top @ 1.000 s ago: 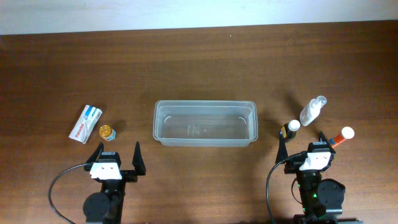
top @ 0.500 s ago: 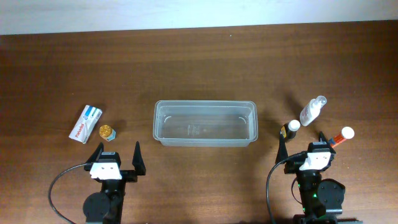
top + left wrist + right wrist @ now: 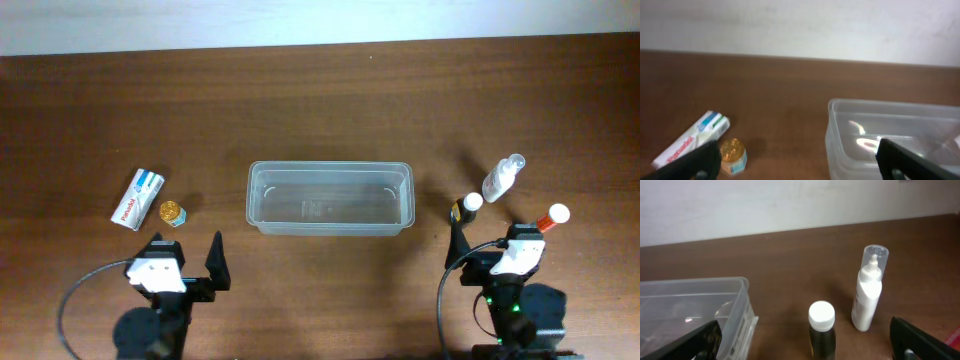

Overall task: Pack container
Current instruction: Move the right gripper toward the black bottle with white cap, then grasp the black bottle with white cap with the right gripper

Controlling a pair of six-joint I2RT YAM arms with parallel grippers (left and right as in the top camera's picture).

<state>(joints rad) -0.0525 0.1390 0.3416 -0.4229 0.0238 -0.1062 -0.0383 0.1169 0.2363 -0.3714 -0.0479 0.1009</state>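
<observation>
The clear plastic container (image 3: 329,197) sits empty at the table's middle; it also shows in the left wrist view (image 3: 890,135) and the right wrist view (image 3: 695,307). A white box (image 3: 137,199) and a small gold-lidded jar (image 3: 171,212) lie to its left. A dark bottle with a white cap (image 3: 465,207), a white spray bottle (image 3: 502,178) and a red bottle with a white cap (image 3: 551,217) stand to its right. My left gripper (image 3: 183,262) is open and empty, just near of the jar (image 3: 733,155). My right gripper (image 3: 492,240) is open and empty, near of the dark bottle (image 3: 821,330).
A pale wall strip (image 3: 320,20) runs along the table's far edge. The dark wood table (image 3: 320,110) stretches behind the container.
Both grippers have turned slightly; the left gripper moved a little up. No object has moved.
</observation>
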